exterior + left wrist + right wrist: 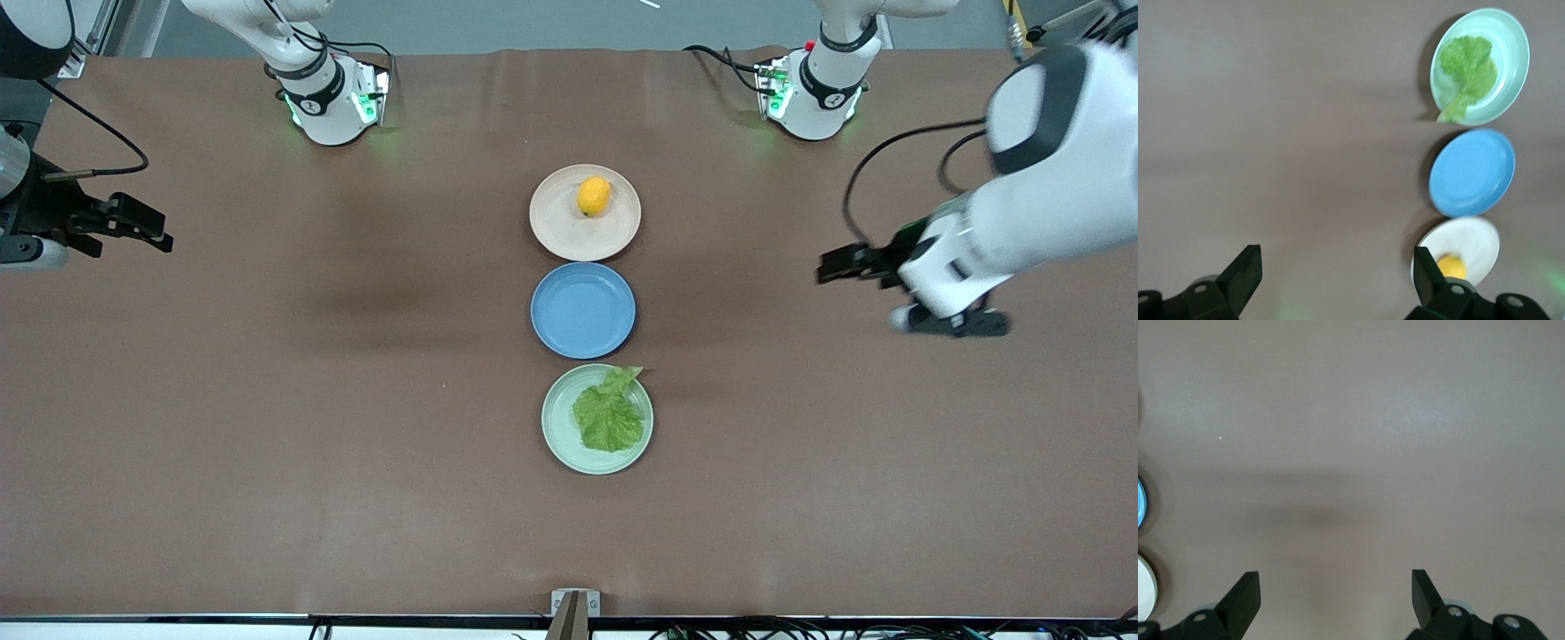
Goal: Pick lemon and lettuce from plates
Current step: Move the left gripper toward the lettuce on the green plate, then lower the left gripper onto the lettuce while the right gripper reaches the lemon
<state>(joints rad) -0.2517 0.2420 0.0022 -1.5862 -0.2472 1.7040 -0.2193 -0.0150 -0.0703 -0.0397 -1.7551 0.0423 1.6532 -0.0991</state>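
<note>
Nearest your front camera, midway along the tabletop's [267,444] length, you have the green plate [560,436] with the lettuce [609,416] lying on it, its pale stem reaching over the rim toward the blue plate [583,310]. The left wrist view shows the same leaf [1467,65] flat on that plate [1511,47]. The blue plate sits just beside it, next in the row and bare. Farthest from the camera, toward the edge where the bases stand, the beige plate [556,222] carries the lemon [594,196], resting a little off centre.

Your left tool [840,264] hangs over bare tabletop toward the left arm's end, well apart from the plates, its fingers [1245,273] spread wide and holding nothing. Your right tool [133,222] hangs over the right arm's end of the tabletop, also well apart from the row, its fingers [1245,593] likewise wide and holding nothing.
</note>
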